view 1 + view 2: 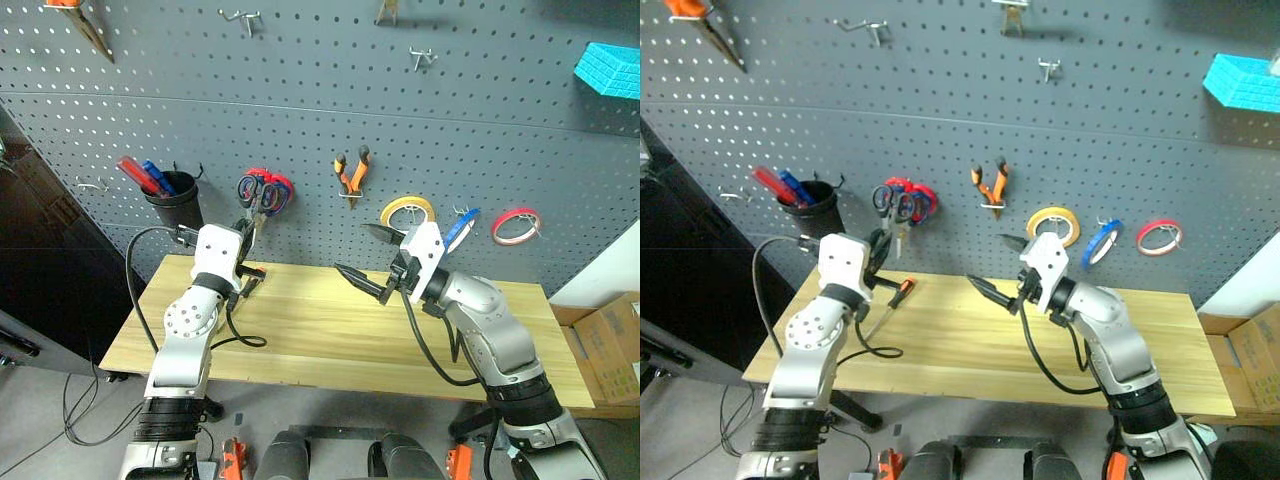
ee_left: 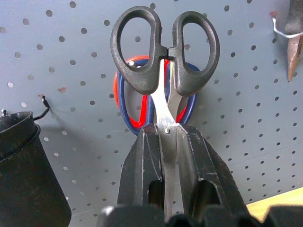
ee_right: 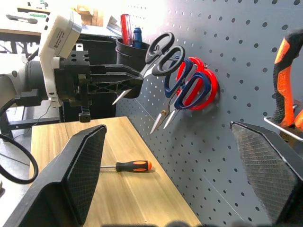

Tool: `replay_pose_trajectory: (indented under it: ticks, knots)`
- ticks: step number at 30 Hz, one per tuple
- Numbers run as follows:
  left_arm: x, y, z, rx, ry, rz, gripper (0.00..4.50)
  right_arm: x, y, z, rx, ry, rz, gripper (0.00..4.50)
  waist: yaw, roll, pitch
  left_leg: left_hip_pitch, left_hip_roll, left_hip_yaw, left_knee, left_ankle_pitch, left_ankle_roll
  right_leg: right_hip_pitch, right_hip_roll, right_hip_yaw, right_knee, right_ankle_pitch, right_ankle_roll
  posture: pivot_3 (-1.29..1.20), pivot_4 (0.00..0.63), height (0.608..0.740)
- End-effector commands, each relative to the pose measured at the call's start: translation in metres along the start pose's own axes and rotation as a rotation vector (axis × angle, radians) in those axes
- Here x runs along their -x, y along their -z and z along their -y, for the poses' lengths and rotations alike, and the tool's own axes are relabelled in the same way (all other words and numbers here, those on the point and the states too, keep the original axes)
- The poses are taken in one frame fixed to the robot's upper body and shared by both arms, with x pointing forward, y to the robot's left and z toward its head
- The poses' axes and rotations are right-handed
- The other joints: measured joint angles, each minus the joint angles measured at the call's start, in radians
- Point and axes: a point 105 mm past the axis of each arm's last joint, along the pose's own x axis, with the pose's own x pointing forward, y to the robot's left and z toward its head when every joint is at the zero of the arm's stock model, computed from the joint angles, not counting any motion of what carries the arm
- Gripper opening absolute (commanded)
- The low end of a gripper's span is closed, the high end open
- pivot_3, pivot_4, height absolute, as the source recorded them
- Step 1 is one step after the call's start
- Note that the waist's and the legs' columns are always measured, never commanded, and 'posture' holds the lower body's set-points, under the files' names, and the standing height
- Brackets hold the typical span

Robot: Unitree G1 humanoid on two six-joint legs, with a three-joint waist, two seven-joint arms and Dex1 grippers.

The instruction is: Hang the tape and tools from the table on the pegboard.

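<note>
Dark grey pegboard [image 1: 330, 120] ahead of you, wooden surface [image 1: 330, 340] below it, your right hand [image 1: 362, 255] empty with fingers spread wide, your left hand [image 2: 166, 156] clamped on the blades of black-handled scissors [image 2: 163, 52] raised before hung red-and-blue scissors [image 3: 196, 90], screwdriver [image 3: 128, 166] lying on the surface.

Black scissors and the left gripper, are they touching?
Touching. The left wrist view shows the left gripper shut on the black scissors' blades.
</note>
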Motion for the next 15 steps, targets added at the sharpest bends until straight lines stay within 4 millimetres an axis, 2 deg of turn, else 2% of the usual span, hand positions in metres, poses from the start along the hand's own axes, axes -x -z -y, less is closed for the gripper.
replay_pose_trajectory:
  ticks: [1,9,15]
  knots:
    - [-0.004,-0.01,-0.008,-0.003,-0.011,0.03,0.12,0.003,-0.012,0.003,0.038,0.012,0.04,4.5,0.0,0.0,-0.001,0.0,0.0,0.0,0.0,0.0,0.0,0.0,0.0,0.0,0.0,0.0,0.0,0.16,0.031,0.74]
    - [-0.015,0.005,-0.005,0.051,0.023,-0.044,0.12,0.002,-0.014,0.005,0.043,0.018,0.041,4.5,-0.001,0.0,-0.002,0.001,0.0,0.0,0.004,0.0,0.0,0.0,0.001,0.0,0.006,0.0,0.0,0.16,0.033,0.74]
    - [-0.029,0.004,-0.011,0.033,0.026,-0.044,0.12,0.002,-0.013,0.003,0.041,0.014,0.038,4.5,-0.002,0.0,-0.002,0.0,0.0,0.0,0.013,0.0,0.0,0.0,0.001,0.0,0.01,0.0,-0.001,0.16,0.029,0.74]
